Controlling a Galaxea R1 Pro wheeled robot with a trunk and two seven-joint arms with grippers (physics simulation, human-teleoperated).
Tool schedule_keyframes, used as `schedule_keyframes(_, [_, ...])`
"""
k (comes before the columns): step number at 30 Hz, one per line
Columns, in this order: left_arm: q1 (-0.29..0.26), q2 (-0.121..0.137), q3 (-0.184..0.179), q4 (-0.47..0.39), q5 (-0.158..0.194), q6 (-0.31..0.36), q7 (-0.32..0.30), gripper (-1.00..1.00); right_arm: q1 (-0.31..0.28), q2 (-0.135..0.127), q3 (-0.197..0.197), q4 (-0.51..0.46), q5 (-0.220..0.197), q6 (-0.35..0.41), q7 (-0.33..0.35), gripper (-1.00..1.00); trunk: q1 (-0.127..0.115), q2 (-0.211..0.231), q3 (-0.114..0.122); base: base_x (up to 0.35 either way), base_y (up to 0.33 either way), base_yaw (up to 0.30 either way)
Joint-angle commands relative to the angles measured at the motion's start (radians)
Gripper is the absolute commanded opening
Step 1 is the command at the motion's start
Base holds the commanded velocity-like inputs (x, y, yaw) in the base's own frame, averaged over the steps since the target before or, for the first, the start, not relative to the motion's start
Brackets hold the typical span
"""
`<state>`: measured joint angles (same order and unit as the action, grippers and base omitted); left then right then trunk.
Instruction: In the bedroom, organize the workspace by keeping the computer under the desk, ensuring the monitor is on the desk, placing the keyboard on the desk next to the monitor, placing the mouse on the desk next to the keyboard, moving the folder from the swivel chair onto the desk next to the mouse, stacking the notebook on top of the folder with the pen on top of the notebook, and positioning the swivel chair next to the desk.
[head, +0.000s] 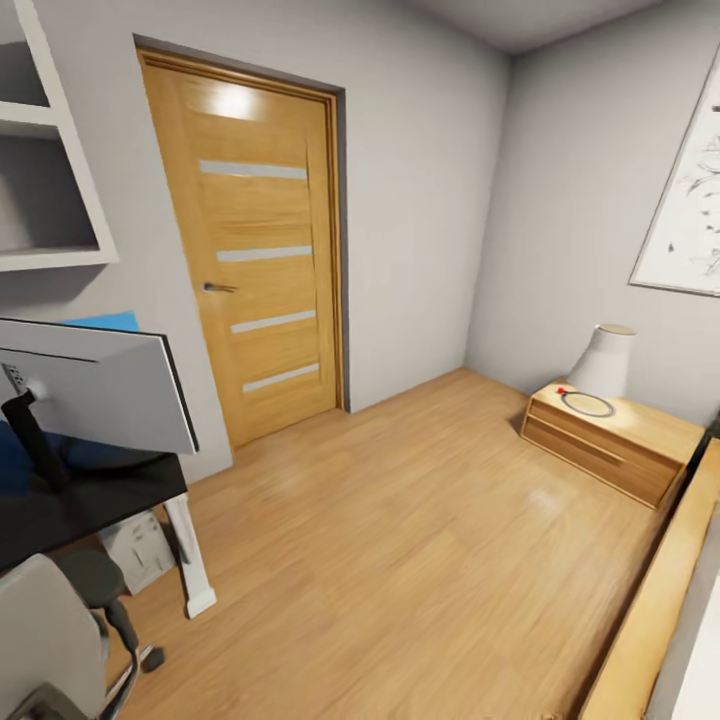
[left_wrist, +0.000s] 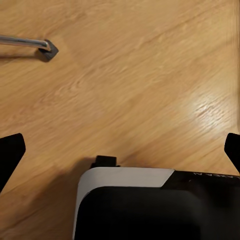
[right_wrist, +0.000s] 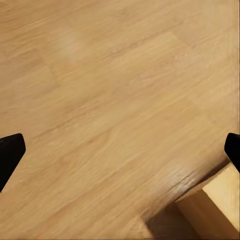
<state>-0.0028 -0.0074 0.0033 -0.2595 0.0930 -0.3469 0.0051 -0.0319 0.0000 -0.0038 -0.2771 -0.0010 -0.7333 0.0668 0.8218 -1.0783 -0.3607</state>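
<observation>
Nearest, at seven o'clock in the head view, stands the swivel chair (head: 45, 630), grey back beside the desk (head: 80, 505). On the desk rests the monitor (head: 95, 385), seen from behind, blue folder (head: 105, 322) past it. Closed door (head: 255, 240) at eleven, wooden nightstand (head: 610, 440) at three. Left gripper (left_wrist: 120, 150) and right gripper (right_wrist: 120, 150) both spread wide over bare floor (head: 400, 540), holding nothing, well apart from the desk.

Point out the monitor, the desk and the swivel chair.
monitor (head: 95, 385): head view, on the grey back of its screen.
desk (head: 90, 505): head view, on the glossy black top near its edge.
swivel chair (head: 45, 635): head view, on the grey backrest.
</observation>
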Motion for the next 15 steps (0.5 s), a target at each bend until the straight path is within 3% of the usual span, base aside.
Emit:
schedule_keyframes(1, [0.000, 0.000, 0.000, 0.000, 0.008, -0.003, -0.001, 1.00, -0.001, 0.000, -0.001, 0.001, -0.001, -0.003, 0.004, 1.00, 0.000, -0.001, -0.002, 0.000, 0.000, -0.293])
schedule_keyframes(9, [0.000, 0.000, 0.000, 0.000, 0.008, -0.003, -0.001, 1.00, -0.001, 0.001, -0.001, 0.001, 0.000, -0.002, 0.003, 1.00, 0.000, -0.001, -0.006, 0.016, 0.000, -0.266])
schedule_keyframes(15, [0.000, 0.001, 0.000, 0.000, 0.009, -0.001, -0.001, 1.00, -0.001, 0.004, -0.001, 0.003, 0.001, -0.003, 0.003, 1.00, 0.000, -0.001, -0.009, 0.235, 0.000, -0.056])
